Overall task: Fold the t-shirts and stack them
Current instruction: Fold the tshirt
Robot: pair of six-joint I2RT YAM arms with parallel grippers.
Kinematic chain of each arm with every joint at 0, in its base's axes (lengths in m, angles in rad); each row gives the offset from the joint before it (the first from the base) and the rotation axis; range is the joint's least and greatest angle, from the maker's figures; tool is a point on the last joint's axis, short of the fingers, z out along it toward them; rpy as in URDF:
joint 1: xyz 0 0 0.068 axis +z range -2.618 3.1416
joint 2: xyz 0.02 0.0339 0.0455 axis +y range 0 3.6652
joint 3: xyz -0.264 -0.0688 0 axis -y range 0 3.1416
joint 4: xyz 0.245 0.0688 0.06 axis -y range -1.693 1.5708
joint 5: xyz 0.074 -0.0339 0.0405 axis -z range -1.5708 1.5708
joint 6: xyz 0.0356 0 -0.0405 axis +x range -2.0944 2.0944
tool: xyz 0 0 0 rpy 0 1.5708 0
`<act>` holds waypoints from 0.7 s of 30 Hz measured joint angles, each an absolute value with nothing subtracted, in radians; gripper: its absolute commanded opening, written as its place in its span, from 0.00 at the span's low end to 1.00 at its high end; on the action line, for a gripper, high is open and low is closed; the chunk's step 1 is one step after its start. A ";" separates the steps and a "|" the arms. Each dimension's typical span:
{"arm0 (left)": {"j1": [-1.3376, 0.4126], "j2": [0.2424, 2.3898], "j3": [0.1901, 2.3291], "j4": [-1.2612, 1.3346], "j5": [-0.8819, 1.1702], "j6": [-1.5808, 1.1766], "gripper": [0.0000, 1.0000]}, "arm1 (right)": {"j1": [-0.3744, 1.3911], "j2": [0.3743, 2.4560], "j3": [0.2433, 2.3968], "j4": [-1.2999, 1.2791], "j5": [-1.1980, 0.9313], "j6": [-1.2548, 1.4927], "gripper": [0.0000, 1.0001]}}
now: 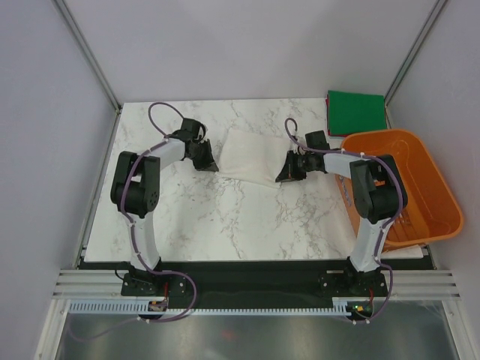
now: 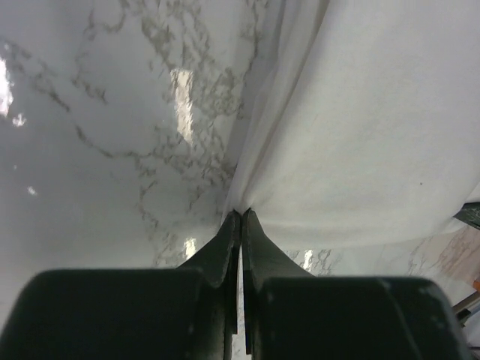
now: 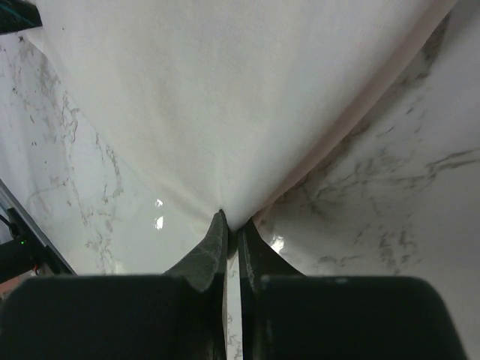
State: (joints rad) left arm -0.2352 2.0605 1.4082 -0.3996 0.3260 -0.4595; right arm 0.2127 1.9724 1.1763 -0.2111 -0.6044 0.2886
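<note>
Top external view, item one: you have a white cloth t-shirt (image 1: 251, 154) lying as a folded, roughly rectangular pad on the far middle of the white marble-patterned table (image 1: 225, 217), its long side running from far left to near right. Item two: your left gripper (image 1: 210, 166) sits at the shirt's near-left corner, and your right gripper (image 1: 283, 176) sits at its near-right corner, both arms bent inward toward the cloth. Item three: a plain dark green t-shirt (image 1: 356, 111), folded square, lies flat at the table's far right corner, well apart from both grippers. Item four: an orange plastic basket (image 1: 442, 202) stands at the right edge of the table, just in front of the green shirt and beside your right arm. Left wrist view: the two dark fingers are pressed together, with the white fabric's edge pinched at their tips and creases fanning out from that spot. Right wrist view: the fingers are likewise closed on a corner of the white fabric, which spreads away from the tips over the marble surface.
</note>
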 measured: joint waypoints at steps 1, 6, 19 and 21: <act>-0.235 2.045 1.393 -0.412 0.313 -0.460 0.02 | 0.220 1.956 1.148 -0.192 -0.604 0.301 0.00; -0.238 1.990 1.342 -0.489 0.257 -0.467 0.02 | 0.247 1.874 1.014 -0.109 -0.594 0.358 0.00; -0.221 1.884 1.325 -0.619 0.155 -0.477 0.40 | 0.240 1.731 0.937 -0.205 -0.487 0.411 0.44; -0.215 1.867 1.371 -0.651 0.138 -0.476 0.40 | 0.238 1.708 0.954 -0.260 -0.471 0.408 0.28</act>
State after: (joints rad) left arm -0.2153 1.8671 1.3708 -0.6506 0.1383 -0.4763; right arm 0.2382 1.7081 0.9539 -0.2596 -0.4713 0.4080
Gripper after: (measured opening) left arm 0.393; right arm 0.424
